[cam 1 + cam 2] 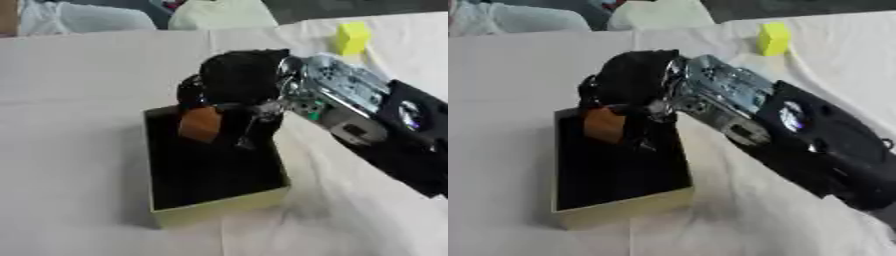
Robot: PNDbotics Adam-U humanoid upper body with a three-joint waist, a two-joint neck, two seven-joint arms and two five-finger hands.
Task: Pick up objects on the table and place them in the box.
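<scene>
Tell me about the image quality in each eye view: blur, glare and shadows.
Left eye view: soft overall; the box interior is a near-black mass, so the right hand merges with it, only the brown block standing out. Right eye view: equally soft; bright glare on the silver wrist; the yellow block has fuzzy edges.

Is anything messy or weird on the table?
Nothing looks spilled or broken. The right hand holds an orange-brown block over the far end of the box, which sits a bit askew on the wrinkled white cloth. A yellow block still waits far off.
</scene>
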